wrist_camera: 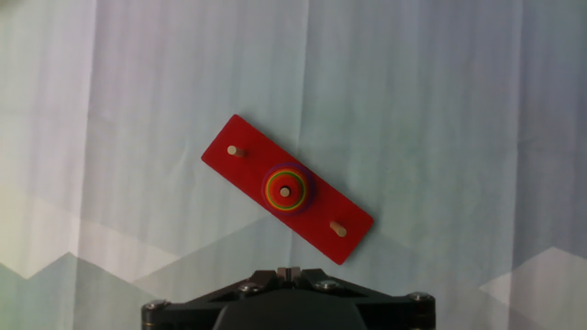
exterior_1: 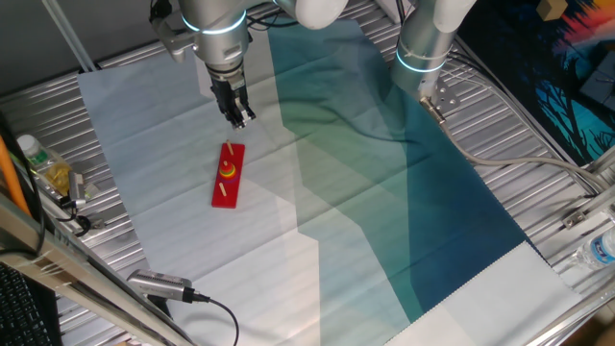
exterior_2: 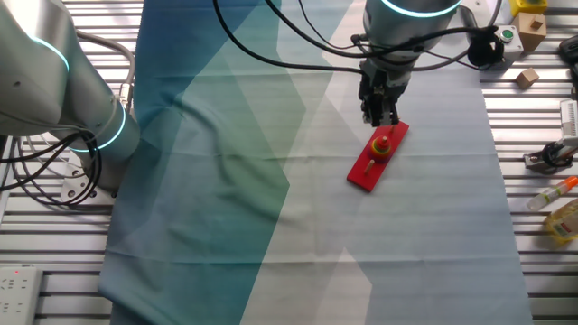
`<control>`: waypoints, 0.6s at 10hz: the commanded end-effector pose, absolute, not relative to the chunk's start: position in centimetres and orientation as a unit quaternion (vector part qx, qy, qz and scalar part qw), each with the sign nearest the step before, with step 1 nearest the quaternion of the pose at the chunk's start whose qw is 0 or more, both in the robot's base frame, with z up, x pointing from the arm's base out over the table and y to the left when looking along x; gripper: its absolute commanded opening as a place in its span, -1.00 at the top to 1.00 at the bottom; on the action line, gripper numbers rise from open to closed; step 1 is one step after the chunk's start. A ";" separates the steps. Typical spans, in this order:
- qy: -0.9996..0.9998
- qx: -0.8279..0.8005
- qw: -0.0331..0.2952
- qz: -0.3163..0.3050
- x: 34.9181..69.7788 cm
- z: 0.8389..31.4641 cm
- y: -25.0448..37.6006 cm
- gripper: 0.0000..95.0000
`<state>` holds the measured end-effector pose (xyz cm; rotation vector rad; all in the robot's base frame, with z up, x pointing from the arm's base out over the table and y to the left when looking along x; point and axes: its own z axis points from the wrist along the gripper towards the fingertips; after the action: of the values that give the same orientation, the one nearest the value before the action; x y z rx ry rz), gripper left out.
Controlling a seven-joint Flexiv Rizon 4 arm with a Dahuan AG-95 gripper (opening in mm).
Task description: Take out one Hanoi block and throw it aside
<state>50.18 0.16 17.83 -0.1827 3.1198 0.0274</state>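
The long red base board (wrist_camera: 316, 215) lies on the cloth with three pegs. A stack of coloured rings sits on its middle peg, and the tiny round red Hanoi block (wrist_camera: 285, 191) is on top of that stack. The stack also shows in one fixed view (exterior_1: 229, 170) and in the other fixed view (exterior_2: 383, 143). My gripper (wrist_camera: 286, 272) is shut and empty. It hovers high above the middle of the board (exterior_1: 240, 118) (exterior_2: 379, 117), apart from the stack.
A second arm (exterior_1: 428, 38) (exterior_2: 54, 81) stands at the cloth's edge. A bottle (exterior_1: 43, 163) and a cabled device (exterior_1: 159, 284) lie on the slatted table. Small wooden blocks (exterior_2: 528, 77) and tools (exterior_2: 551, 158) lie on the other side.
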 end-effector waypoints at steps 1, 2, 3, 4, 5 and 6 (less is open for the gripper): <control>0.998 -0.064 0.004 0.006 50.3 19.0 0.5 1.00; 0.997 -0.077 0.008 0.004 50.3 19.1 0.5 1.00; 0.997 -0.080 0.007 0.001 50.3 19.0 0.5 1.00; 0.996 -0.084 0.008 0.001 50.3 18.9 0.4 1.00; 0.996 -0.087 0.007 0.000 50.3 18.9 0.4 1.00; 0.996 -0.088 0.006 -0.002 50.3 18.9 0.4 1.00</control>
<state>50.24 0.45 18.99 -0.2801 3.1168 -0.0092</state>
